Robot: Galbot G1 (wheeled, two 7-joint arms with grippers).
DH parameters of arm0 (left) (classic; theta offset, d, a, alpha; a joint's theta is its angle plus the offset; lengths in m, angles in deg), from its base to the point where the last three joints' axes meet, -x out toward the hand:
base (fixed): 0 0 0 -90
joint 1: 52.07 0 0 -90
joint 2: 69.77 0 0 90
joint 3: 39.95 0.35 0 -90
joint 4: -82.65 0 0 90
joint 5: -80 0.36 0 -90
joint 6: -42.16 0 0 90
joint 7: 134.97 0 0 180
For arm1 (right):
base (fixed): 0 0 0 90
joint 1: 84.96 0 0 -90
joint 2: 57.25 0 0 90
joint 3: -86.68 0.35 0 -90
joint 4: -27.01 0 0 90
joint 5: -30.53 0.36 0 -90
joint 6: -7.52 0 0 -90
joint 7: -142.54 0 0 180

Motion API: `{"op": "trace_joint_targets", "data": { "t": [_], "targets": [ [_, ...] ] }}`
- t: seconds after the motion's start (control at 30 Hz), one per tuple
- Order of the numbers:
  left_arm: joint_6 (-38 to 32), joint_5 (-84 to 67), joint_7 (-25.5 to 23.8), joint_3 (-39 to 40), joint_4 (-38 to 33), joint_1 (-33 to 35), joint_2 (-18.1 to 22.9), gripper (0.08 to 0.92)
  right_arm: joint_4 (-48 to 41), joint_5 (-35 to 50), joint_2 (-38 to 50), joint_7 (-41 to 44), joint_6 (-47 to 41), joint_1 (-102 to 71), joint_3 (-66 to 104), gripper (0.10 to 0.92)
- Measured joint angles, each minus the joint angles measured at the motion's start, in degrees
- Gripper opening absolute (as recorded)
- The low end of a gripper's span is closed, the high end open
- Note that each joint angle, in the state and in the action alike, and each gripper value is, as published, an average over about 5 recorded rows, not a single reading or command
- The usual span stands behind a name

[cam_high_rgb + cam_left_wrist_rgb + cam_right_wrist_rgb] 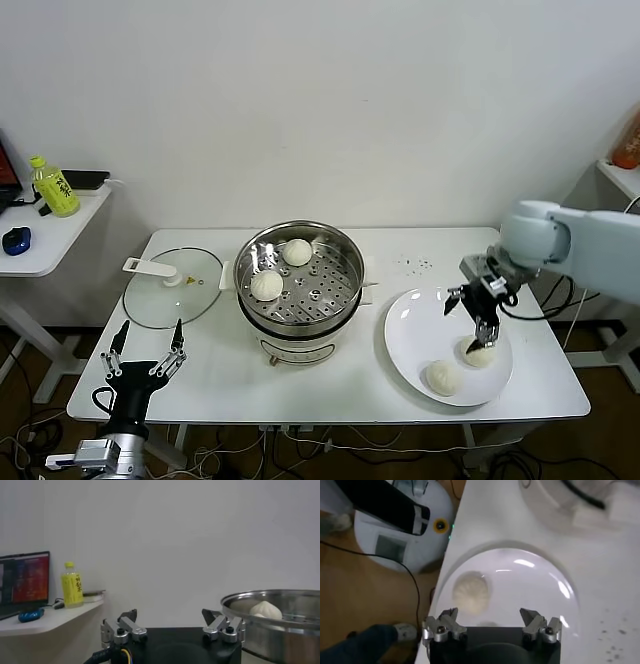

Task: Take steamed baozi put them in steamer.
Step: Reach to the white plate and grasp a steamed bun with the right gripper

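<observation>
The right gripper (480,322) hung wide open and empty over the smooth white plate (410,330) near the table's right edge, above two pleated buns (443,377); two more sat in the shiny perforated steel steamer (340,255).

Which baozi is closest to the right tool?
The plate baozi farther from the front table edge, directly under the open right tool; its neighbour sits nearer the edge.
</observation>
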State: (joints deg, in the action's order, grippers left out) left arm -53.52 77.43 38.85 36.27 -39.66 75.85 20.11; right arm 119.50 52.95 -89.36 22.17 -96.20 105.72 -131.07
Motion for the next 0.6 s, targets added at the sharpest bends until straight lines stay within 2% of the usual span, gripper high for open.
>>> {"op": "trace_joint_targets", "data": {
  "t": [0.6],
  "targets": [
    [-0.4, -0.2, 0.1, 0.0, 2.2, -0.2, 0.1, 0.823, -3.0, -2.1, -1.5, -2.7, -2.4, -12.1, 5.0, 0.823]
  ]
}}
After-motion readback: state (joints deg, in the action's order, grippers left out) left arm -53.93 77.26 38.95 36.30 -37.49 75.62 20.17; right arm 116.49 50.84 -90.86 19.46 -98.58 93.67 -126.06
